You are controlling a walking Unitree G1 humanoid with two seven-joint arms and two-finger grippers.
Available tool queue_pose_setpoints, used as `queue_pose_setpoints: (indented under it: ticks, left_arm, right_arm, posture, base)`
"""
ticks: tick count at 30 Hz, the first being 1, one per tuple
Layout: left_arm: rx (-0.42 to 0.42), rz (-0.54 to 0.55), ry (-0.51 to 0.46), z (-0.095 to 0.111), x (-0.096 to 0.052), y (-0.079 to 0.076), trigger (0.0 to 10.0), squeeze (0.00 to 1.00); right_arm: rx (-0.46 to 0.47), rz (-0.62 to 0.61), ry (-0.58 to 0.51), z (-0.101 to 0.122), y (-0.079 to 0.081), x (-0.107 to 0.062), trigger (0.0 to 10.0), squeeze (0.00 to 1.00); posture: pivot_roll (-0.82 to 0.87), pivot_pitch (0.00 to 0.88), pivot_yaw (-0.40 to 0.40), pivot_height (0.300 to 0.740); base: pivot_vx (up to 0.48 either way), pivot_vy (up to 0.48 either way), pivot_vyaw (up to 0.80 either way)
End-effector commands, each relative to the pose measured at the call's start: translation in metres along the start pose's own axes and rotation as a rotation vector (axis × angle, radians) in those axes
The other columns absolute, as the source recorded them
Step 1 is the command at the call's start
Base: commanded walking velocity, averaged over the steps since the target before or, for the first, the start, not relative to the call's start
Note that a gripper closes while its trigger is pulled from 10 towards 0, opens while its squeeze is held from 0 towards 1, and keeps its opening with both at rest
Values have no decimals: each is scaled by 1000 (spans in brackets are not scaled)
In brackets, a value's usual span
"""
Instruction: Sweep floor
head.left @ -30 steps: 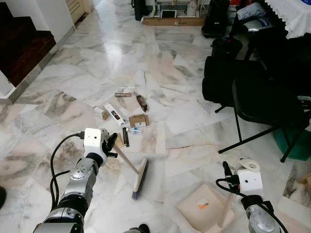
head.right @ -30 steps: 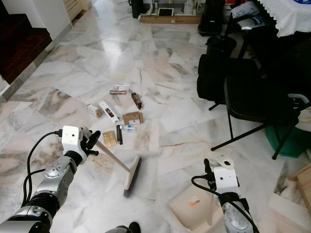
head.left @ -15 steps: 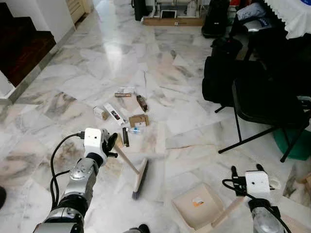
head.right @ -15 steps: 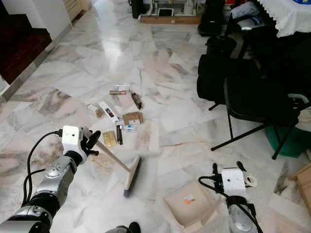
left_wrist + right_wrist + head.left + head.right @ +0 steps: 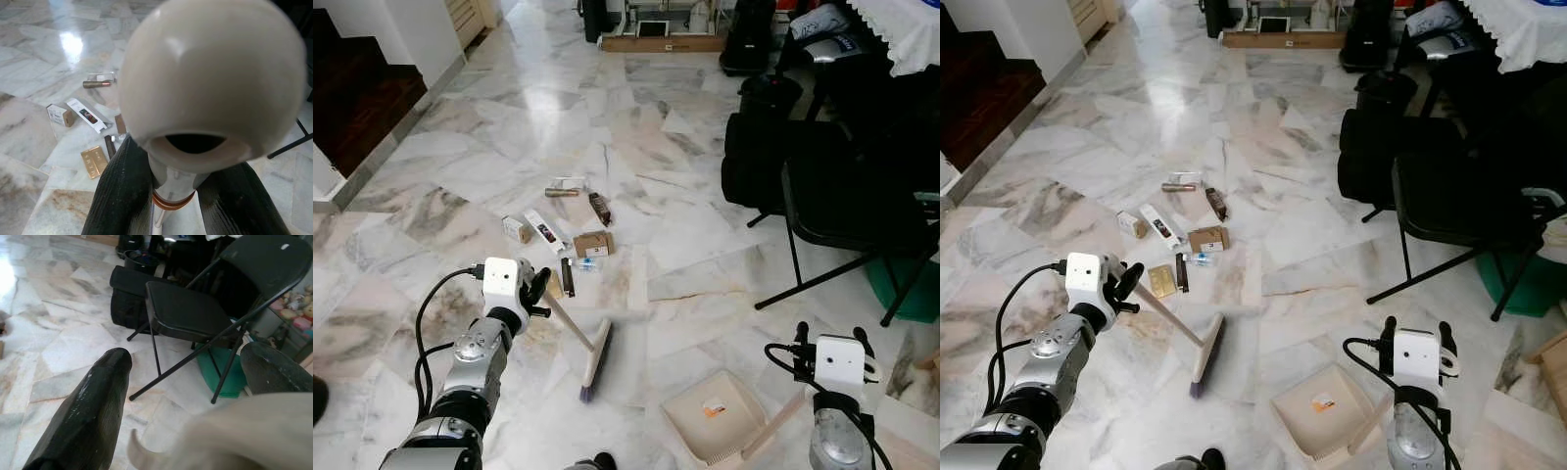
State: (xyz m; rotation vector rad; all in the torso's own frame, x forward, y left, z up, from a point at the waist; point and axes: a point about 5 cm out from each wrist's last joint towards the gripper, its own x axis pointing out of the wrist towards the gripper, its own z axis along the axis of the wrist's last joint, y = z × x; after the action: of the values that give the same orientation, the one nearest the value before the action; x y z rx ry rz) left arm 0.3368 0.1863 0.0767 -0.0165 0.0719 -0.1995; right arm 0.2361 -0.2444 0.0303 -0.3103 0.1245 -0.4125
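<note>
Left gripper [image 5: 536, 290] clamped on broom [image 5: 595, 357], right gripper [image 5: 1415, 364] open at dustpan [image 5: 1320, 411]; litter [image 5: 556, 233] beyond broom risks scattering wide of dustpan

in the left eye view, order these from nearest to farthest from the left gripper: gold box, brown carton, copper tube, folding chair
1. gold box, just beyond the left gripper
2. brown carton, middle of the litter
3. copper tube, far edge of the litter
4. folding chair, far right

The marble floor [image 5: 509, 108] carries scattered small boxes [image 5: 558, 235], a broom head [image 5: 595, 358], and a dustpan [image 5: 713, 419].
</note>
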Motion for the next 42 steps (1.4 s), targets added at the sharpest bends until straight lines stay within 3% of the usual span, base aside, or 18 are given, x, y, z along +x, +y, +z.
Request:
queue_pose_setpoints:
  ticks: [1, 7, 15, 21, 22, 30, 34, 42]
  left_arm:
    - [22, -8, -18, 7, 2, 3, 10000, 0]
    - [20, -10, -17, 6, 2, 3, 10000, 0]
    - [14, -14, -15, 5, 2, 0, 10000, 0]
    - [18, -10, -16, 5, 2, 2, 10000, 0]
    - [18, -11, -16, 5, 2, 2, 10000, 0]
    - [18, -14, -20, 6, 3, 1, 10000, 0]
    - [18, -15, -20, 7, 4, 0, 10000, 0]
    - [18, -10, -17, 6, 3, 2, 10000, 0]
  right_arm:
    - [-2, -9, -7, 3, 1, -3, 10000, 0]
    - [-17, -109, 6, 7, -6, -8, 10000, 0]
    - [-28, -77, 174, -25, 6, -27, 10000, 0]
    - [30, -96, 285, -41, 9, -35, 10000, 0]
    - [45, -106, 289, -42, 8, -36, 10000, 1000]
    - [74, -130, 178, -26, 3, -26, 10000, 1000]
    - [78, -154, 72, -10, -3, -21, 10000, 1000]
    - [88, -165, 45, -7, -7, -22, 10000, 1000]
  posture:
    - [47, 105, 103, 740]
    - [43, 106, 101, 740]
    - [44, 102, 95, 740]
    - [46, 91, 94, 740]
    - [48, 86, 93, 740]
    - [45, 80, 94, 740]
    - [42, 88, 96, 740]
    - [44, 93, 95, 740]
  base:
    - [0, 0, 0]
    - [0, 0, 0]
    - [0, 0, 0]
    - [0, 0, 0]
    - [0, 0, 0]
    - [0, 0, 0]
    - [0, 0, 0]
    - [0, 0, 0]
